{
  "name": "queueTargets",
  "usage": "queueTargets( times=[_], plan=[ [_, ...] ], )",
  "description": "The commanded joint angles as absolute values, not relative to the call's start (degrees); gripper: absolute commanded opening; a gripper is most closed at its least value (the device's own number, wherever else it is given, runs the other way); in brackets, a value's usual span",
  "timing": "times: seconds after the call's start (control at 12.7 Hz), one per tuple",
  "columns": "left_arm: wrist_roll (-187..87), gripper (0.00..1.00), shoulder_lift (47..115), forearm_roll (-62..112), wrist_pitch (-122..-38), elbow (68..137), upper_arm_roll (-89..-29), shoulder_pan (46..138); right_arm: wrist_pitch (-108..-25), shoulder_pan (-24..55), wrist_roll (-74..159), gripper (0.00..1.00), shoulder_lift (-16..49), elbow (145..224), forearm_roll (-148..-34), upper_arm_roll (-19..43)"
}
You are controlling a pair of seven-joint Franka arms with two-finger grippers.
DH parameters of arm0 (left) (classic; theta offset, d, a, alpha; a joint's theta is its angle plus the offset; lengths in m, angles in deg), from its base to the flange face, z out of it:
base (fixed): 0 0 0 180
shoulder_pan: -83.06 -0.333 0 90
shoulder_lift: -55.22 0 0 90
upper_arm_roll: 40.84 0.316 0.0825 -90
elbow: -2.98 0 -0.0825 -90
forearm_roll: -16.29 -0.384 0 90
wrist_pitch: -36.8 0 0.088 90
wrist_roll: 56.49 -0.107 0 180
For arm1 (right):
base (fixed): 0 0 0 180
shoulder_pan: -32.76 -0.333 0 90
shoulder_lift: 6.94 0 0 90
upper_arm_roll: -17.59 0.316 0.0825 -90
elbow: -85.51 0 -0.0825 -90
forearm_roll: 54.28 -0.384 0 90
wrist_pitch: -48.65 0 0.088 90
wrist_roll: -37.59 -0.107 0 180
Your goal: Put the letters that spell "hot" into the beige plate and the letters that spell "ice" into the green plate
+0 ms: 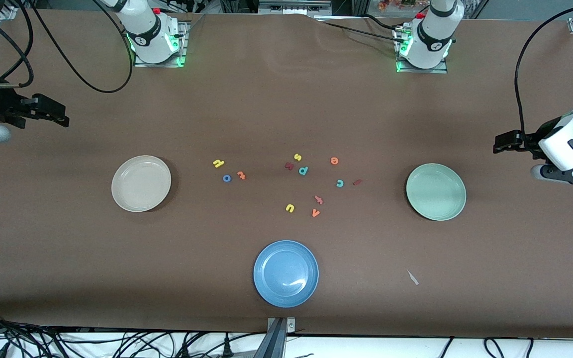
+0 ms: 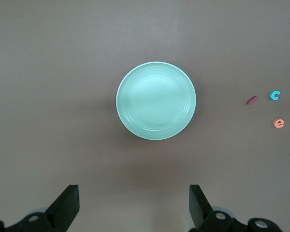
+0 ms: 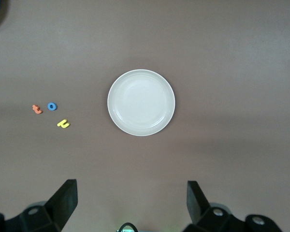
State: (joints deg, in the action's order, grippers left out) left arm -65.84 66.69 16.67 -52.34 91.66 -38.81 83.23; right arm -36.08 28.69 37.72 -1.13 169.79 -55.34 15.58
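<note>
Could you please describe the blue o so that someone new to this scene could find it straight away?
Start at the beige plate toward the right arm's end of the table. The nearest cluster of letters holds three: the blue o lies between the yellow h and the orange t. It is the only blue, ring-shaped letter.

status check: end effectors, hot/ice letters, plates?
Left end effector open, above the table by the green plate; right end effector open by the beige plate. Both plates empty. h, o, t and i, c, e loose mid-table. Nothing blocking.
</note>
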Motion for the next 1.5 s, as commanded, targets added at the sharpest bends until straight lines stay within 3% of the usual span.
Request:
queueTargets(
  times=[0.0,0.55,0.94,1.42],
  plan=[
    [-66.16,1.0,66.03,15.15,-53.12,92.63,-38.99,83.15,-35.99,28.89,37.5,1.0,-0.43,168.48,-55.59,15.57],
    [-66.16,1.0,66.12,15.15,-53.64,92.63,-38.99,83.15,-38.8,28.36,38.47,1.0,5.26,167.6,-55.68,15.48],
    [-66.25,1.0,66.12,15.06,-53.91,92.45,-38.99,83.15,-46.87,28.27,38.03,1.0,2.82,178.31,-55.68,16.0],
    [-65.63,1.0,65.76,15.15,-54.17,92.45,-39.08,83.94,-47.51,28.27,38.82,1.0,4.57,179.29,-55.77,15.92]
  ],
)
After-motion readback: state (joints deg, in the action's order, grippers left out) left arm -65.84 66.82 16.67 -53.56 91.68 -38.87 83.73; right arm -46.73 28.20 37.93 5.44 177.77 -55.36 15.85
